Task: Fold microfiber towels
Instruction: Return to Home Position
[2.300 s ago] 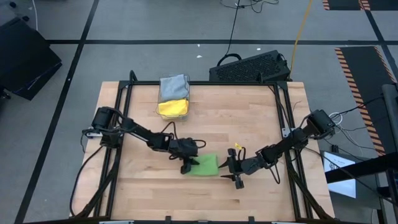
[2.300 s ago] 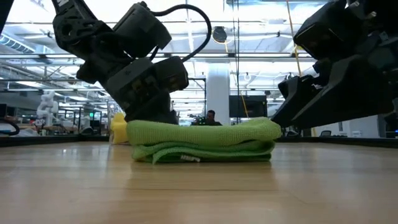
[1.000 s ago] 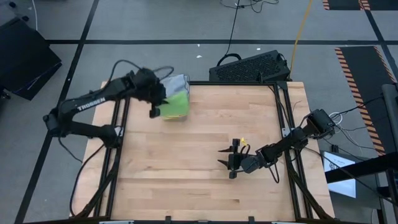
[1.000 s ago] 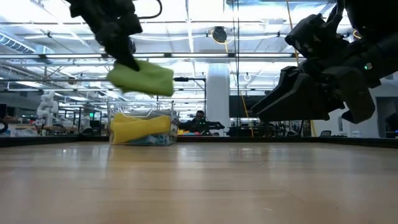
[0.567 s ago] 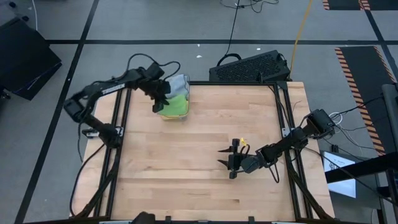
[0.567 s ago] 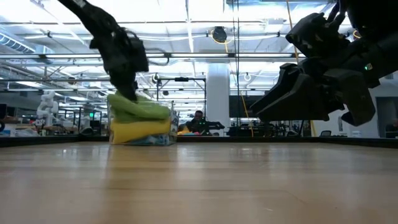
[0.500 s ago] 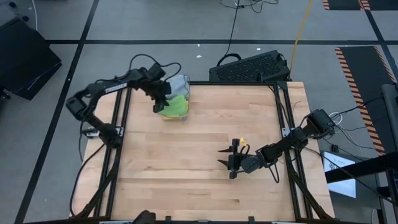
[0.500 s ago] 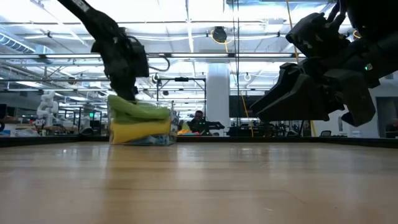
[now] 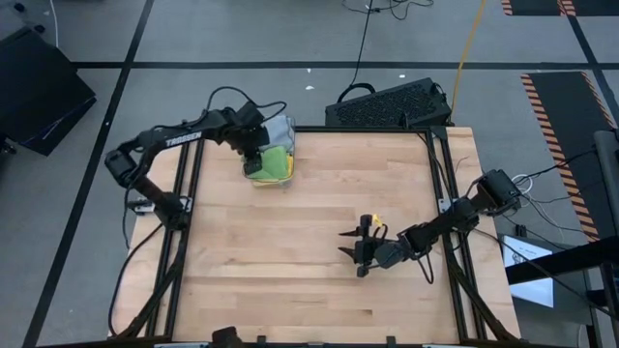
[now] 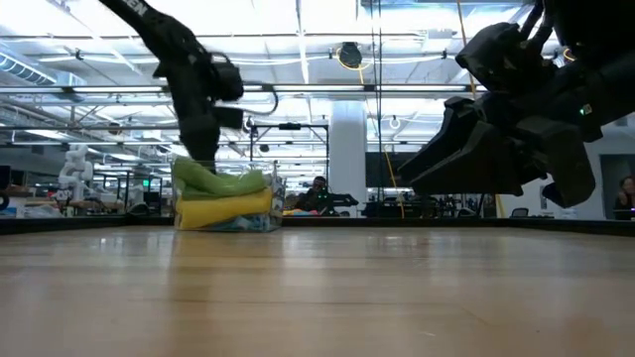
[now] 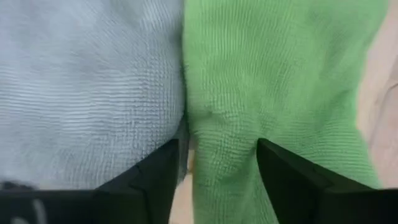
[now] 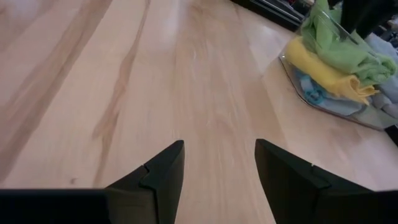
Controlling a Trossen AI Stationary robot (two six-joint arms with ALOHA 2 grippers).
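A clear bin (image 9: 287, 174) stands at the table's far left. In it a bright green towel (image 9: 277, 162) (image 10: 220, 182) lies bunched on a yellow towel (image 10: 224, 206) (image 12: 323, 71), with a light blue one (image 12: 310, 91) under that and a grey towel (image 9: 276, 130) (image 11: 87, 81) at the bin's far side. My left gripper (image 9: 253, 158) (image 11: 217, 149) points down over the bin, open, its fingers astride the green towel's edge beside the grey one. My right gripper (image 9: 350, 253) (image 12: 217, 152) hangs open and bare over the table's right middle. My left gripper's open fingers (image 11: 283, 171) come from above, pointing down, at the green towel's edge (image 11: 217, 124) next to the grey towel. Whether they touch the cloth I cannot tell. The towel rests in the bin on the yellow one.
Bare wood (image 9: 309, 213) stretches between the bin and my right gripper. A black keyboard-like thing (image 9: 392, 104) lies just beyond the table's far edge. Black frame rails (image 9: 190, 213) run along the table's left and right sides.
My left gripper has sunk to the bin with the green towel and shifted a little toward the table's right. The towel, hanging in the air a second ago, now lies on the yellow one inside the bin.
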